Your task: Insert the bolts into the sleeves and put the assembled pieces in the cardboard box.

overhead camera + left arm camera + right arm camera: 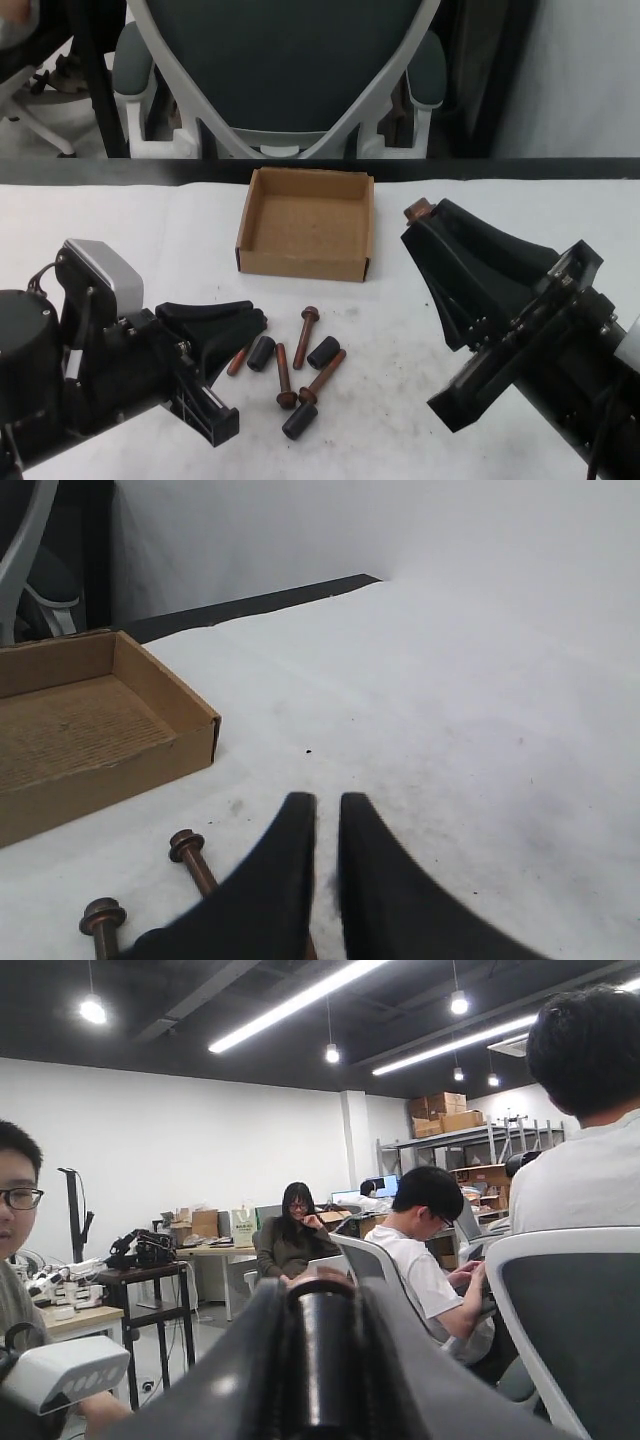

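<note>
Both fingers of the left gripper (pixel 327 802) stand almost touching, with a thin slit between them and nothing held. The right gripper (pixel 428 222) is clamped on a black held sleeve (pixel 325 1360) with a copper head at its tip. It is probably a seated bolt, though the shank is hidden. This gripper hangs raised at 3 o'clock of the cardboard box (pixel 300 262), not over it.

Progress: the box holds nothing, so no piece is delivered. One assembly seems made. Pile at 6 o'clock of the box, with the left gripper at its 9 o'clock: four loose bolts (pixel 305 335) and three loose sleeves (pixel 261 352), all unassembled.

Surface: white bench cover (pixel 120 220), smudged grey near the pile. Room: office chair (pixel 280 60) at 12 o'clock beyond the bench, and strip lights (pixel 290 1005) overhead.
</note>
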Robot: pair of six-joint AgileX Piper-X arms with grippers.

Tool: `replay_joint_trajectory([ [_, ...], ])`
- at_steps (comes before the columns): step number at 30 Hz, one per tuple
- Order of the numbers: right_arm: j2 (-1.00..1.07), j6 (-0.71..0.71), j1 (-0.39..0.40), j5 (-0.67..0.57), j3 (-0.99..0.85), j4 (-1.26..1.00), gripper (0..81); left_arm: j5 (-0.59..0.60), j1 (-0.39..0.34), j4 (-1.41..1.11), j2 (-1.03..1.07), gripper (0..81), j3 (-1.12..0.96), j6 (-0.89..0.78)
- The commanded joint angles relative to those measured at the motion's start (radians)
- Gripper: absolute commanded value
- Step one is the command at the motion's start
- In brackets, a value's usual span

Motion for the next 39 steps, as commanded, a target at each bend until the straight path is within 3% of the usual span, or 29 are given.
replay_joint_trajectory([
  [1,-0.011,-0.009,0.003,-0.003,-0.004,-0.035,0.2,0.008,-0.001,-0.011,-0.003,8.5,0.0,-0.002],
  [15,-0.006,-0.048,-0.001,-0.003,-0.066,-0.035,0.2,0.008,-0.001,-0.011,-0.003,8.5,0.0,-0.002],
  [39,0.331,0.068,-0.192,-0.208,-0.377,0.102,0.2,0.032,-0.003,-0.039,-0.003,8.5,0.0,-0.002],
])
